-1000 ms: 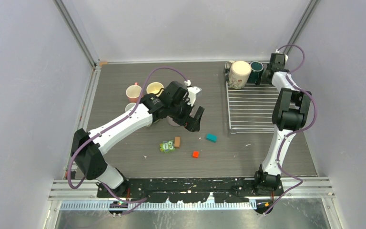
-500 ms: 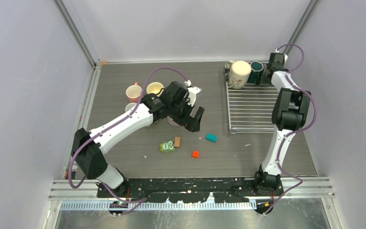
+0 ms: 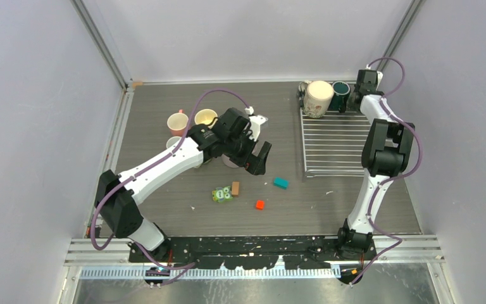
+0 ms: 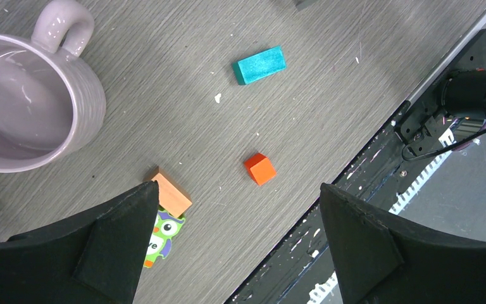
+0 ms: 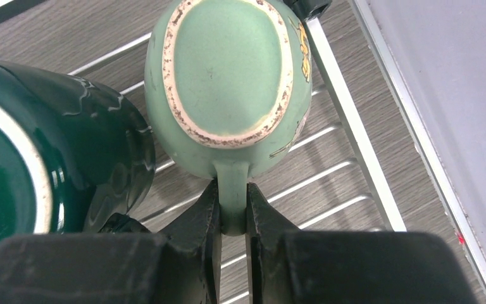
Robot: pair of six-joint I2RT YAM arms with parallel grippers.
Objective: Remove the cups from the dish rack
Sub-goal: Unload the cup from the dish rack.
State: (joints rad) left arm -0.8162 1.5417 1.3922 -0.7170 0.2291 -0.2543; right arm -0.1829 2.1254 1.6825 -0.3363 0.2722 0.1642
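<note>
The right hand [image 5: 232, 202] pinches the handle of the pale green mug [image 5: 228, 76], whose base faces the wrist camera, at the far right corner of the dish rack [image 3: 335, 145], just beside the dark teal mug [image 5: 69, 139]. The left hand [image 4: 237, 196] hangs spread above the worktop [image 4: 329, 95], near the mauve mug [image 4: 25, 107] and an orange block [image 4: 260, 168]
</note>
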